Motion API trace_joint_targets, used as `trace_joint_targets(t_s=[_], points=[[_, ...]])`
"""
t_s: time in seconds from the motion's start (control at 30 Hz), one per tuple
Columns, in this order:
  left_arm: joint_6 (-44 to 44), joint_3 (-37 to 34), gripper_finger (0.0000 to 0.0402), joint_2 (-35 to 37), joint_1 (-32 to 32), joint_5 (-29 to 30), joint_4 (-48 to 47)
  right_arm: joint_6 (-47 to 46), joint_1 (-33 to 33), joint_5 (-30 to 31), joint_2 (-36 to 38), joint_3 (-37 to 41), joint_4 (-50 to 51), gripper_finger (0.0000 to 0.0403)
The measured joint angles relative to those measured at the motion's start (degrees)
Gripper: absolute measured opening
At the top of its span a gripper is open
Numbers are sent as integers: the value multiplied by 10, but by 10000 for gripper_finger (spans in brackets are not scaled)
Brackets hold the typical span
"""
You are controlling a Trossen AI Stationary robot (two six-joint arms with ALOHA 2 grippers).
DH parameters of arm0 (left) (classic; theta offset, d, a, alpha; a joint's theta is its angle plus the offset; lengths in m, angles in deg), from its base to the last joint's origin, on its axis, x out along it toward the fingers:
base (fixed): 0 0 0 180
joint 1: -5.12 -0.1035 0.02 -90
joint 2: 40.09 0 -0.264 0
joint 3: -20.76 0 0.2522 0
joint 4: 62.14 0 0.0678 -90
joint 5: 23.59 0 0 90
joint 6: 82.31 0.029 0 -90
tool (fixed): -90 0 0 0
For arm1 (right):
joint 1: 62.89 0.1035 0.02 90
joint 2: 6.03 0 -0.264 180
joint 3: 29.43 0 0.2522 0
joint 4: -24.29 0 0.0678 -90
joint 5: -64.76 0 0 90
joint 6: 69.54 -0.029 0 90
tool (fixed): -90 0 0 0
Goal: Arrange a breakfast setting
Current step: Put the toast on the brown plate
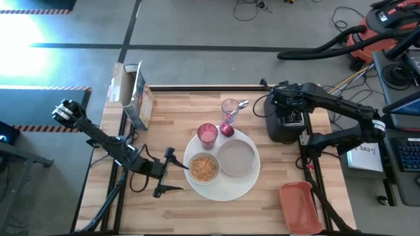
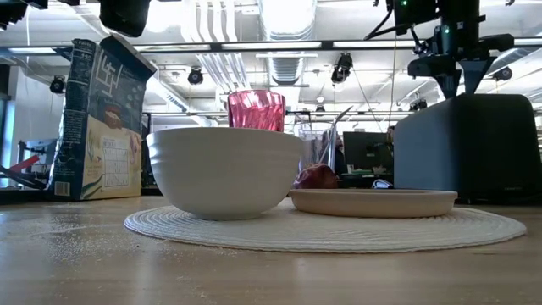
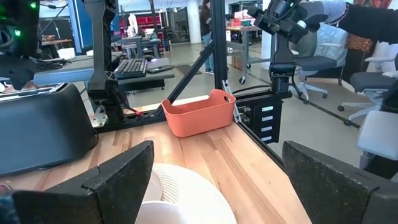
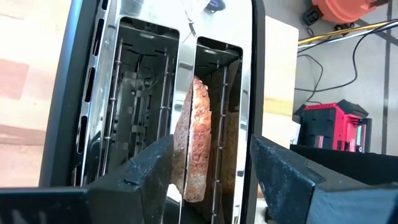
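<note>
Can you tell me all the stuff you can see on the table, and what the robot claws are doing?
placemat: one, white, round, table middle
bowl: one, white, on placemat, holds cereal
plate: one, pale, on placemat beside bowl
cup: one, pink, at placemat's far edge
red fruit: one, beside cup
clear glass: one, holds a metal spoon
cereal box: one, dark, far left
toaster: one, black, far right
toast slice: one, brown, in toaster slot
bin: one, orange, near right
left claw: open, beside bowl
right claw: open, straddling the toast
</note>
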Motion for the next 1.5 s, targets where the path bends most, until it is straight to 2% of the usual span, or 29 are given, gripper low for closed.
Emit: trace_joint_targets(t_s=[0.33,0.97,1.3,1.5], points=[[0,0,337,0,0,-4,-15,-6,0,-2,0,7,-6,155],[-4,0,337,11,0,-40,-53,-37,0,-9,-20,13,-24,148],[-14,-12,337,25,0,-50,-53,-25,0,-14,-23,12,-32,90],[-15,-13,337,25,0,-50,-54,-19,0,-18,-23,8,-32,87]])
